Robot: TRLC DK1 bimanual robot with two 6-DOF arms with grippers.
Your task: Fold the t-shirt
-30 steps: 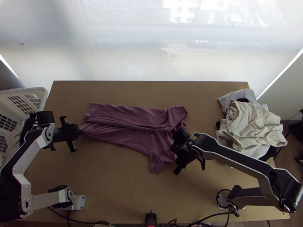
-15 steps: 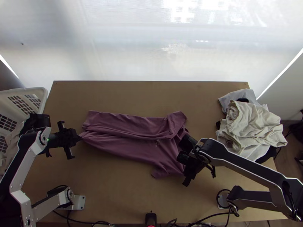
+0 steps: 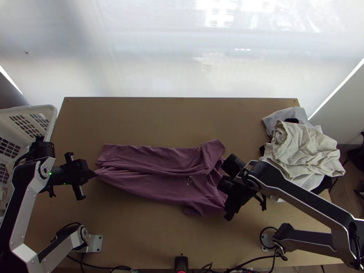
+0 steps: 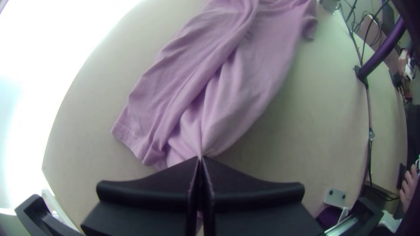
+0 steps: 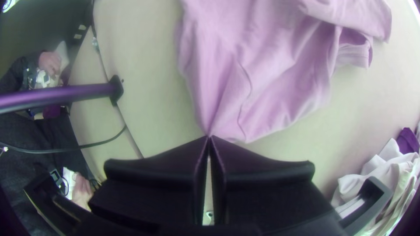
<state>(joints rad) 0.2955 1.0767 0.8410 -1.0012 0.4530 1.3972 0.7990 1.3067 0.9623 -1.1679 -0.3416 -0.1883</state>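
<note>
A mauve t-shirt [image 3: 154, 164] lies lengthwise across the middle of the table, with its far side folded over in a long strip and the near part loosely creased. At its left end, my left gripper [image 3: 94, 173] is shut on the hem; in the left wrist view, the cloth [image 4: 236, 87] gathers to a point between the tips of that gripper [image 4: 200, 158]. My right gripper [image 3: 226, 197] stands at the shirt's right end, near the sleeve. From the right wrist view, its fingertips [image 5: 209, 137] pinch a corner of the shirt [image 5: 262, 74], drawing creases toward them.
A heap of cream and grey clothes [image 3: 302, 152] lies on the table's right side. A white basket [image 3: 51, 113] with cloth inside stands at the left edge. A black post [image 3: 181, 263] rises at the near edge, with cables along it. A person's hands show beyond the table in both wrist views.
Both grippers have moved toward the near edge, the right one also rightward and the left slightly leftward. The shirt has shifted nearer with them, and its near sleeve is drawn out to the right.
</note>
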